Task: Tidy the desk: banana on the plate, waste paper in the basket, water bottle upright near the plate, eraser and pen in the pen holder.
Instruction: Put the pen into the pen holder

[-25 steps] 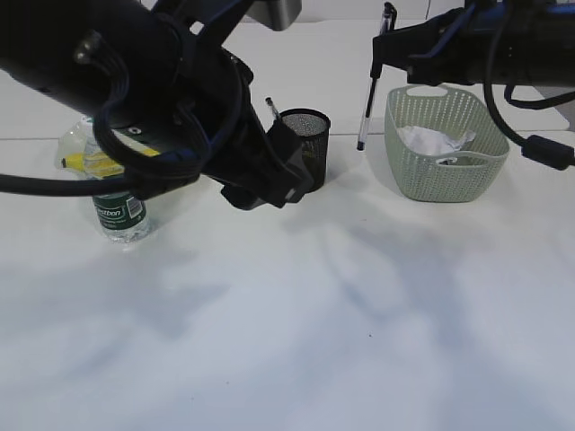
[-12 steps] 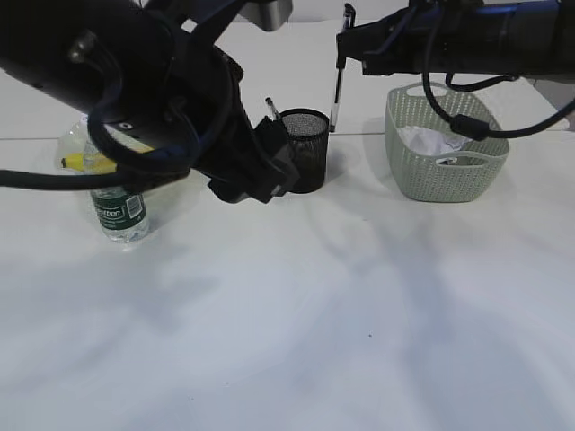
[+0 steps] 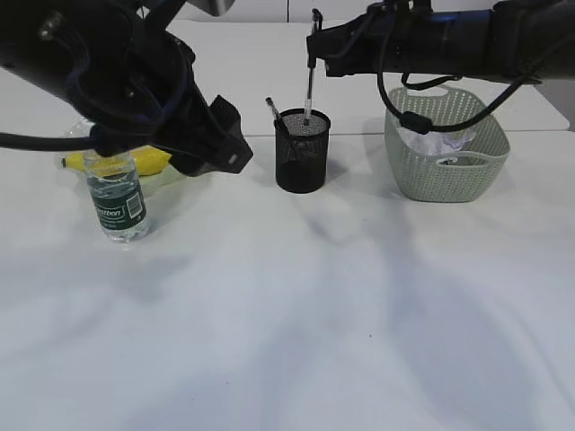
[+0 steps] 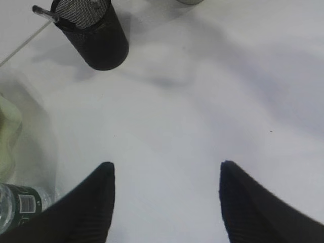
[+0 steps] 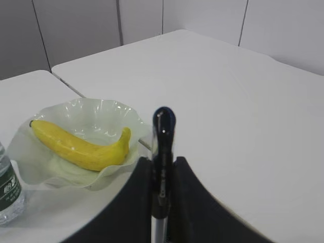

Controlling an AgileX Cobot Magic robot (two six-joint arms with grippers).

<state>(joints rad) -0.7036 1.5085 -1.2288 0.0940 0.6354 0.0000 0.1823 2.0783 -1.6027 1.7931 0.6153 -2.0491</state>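
- Exterior view: the pen holder (image 3: 302,151) stands on the desk (image 3: 296,305). The right gripper (image 3: 314,40) hangs above it, jaws clamped on a pen (image 3: 308,85) whose tip dips into the cup. The basket (image 3: 445,144), right of the holder, contains waste paper (image 3: 436,142). Left of the holder, the water bottle (image 3: 117,199) stands upright beside the plate (image 3: 166,178) with the banana (image 3: 121,162).
- Left wrist view: the left gripper (image 4: 167,202) hovers with jaws apart and empty; the pen holder (image 4: 93,33) lies ahead of it.
- Right wrist view: the pen (image 5: 162,152) is pinched upright; banana (image 5: 81,147) on the plate (image 5: 109,114) behind it.
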